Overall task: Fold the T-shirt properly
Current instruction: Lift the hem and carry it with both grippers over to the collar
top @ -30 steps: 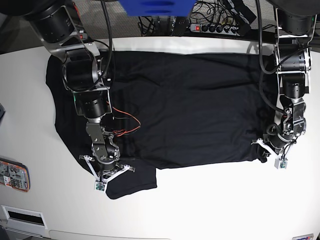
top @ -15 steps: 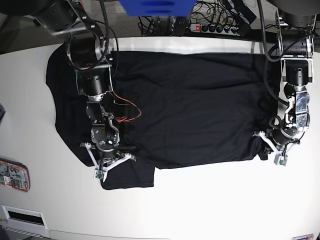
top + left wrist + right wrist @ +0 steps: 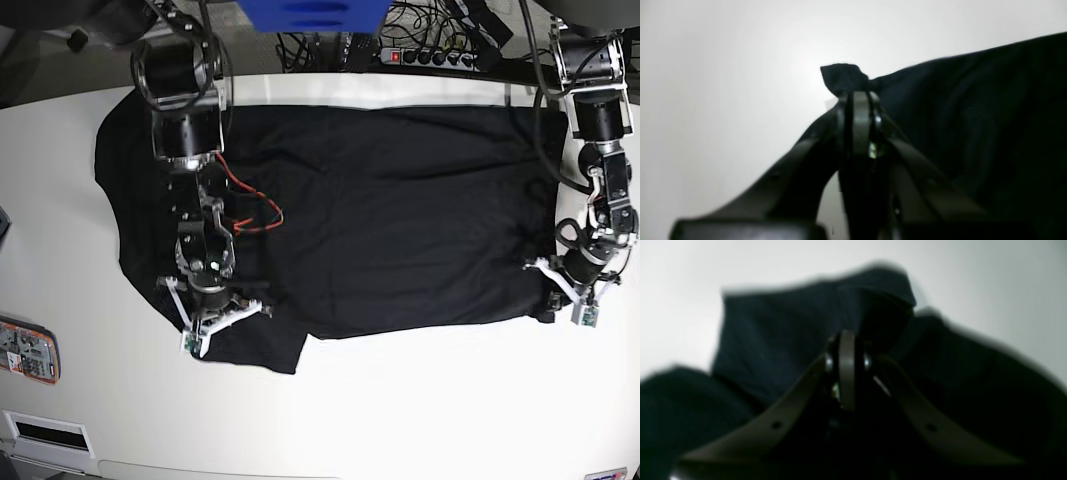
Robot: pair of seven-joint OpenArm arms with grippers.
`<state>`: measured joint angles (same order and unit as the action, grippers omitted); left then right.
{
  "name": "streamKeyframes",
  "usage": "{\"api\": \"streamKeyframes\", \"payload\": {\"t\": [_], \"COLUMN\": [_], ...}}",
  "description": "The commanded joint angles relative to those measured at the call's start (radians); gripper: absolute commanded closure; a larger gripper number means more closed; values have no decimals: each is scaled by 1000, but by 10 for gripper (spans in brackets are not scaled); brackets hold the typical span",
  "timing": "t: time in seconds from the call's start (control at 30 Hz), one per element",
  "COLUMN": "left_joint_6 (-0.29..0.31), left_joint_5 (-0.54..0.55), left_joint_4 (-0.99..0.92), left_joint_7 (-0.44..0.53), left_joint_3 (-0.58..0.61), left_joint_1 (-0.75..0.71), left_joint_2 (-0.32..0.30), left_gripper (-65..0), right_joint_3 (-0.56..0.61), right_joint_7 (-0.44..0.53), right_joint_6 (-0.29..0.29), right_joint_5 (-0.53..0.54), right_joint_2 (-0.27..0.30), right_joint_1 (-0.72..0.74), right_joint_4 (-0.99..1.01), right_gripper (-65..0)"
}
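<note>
Overhead, both jaws pinch the T-shirt on the white table below cables.

Base view looks straight down from overhead, far enough to take in the whole white surface and both arms. Each wrist view sits just behind its hand, very close, low, facing forward along it. All three share the T-shirt edge on the surface.

1. A robotics lab: two robot arms work over a plain white table.
2. A power strip and tangled cables lie behind it.
</note>
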<state>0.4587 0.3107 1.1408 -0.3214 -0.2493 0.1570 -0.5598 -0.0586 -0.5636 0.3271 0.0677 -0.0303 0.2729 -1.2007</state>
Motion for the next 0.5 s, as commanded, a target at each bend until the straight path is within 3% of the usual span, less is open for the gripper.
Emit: {"api": "streamKeyframes", "payload": {"t": [0.0,0.47], "left_joint_6": [-4,-4], "left_joint_5": [9,12], "left_joint_4": [35,371], "left_joint_7": [17,18], "left_joint_3": [-23,-152], "left_joint_1": [6,-198], "left_joint_2": [-24,-21], "left_gripper": [0,0], "right_joint_3": [-1,-1], "right_joint_7": [41,-25], "right_joint_6": [-7,-7], "right_joint_5": [-9,-9], "right_joint_2": [0,2], "right_joint_1": [32,-133], "right_joint_4": [-49,-379], "right_gripper": [0,0]}}
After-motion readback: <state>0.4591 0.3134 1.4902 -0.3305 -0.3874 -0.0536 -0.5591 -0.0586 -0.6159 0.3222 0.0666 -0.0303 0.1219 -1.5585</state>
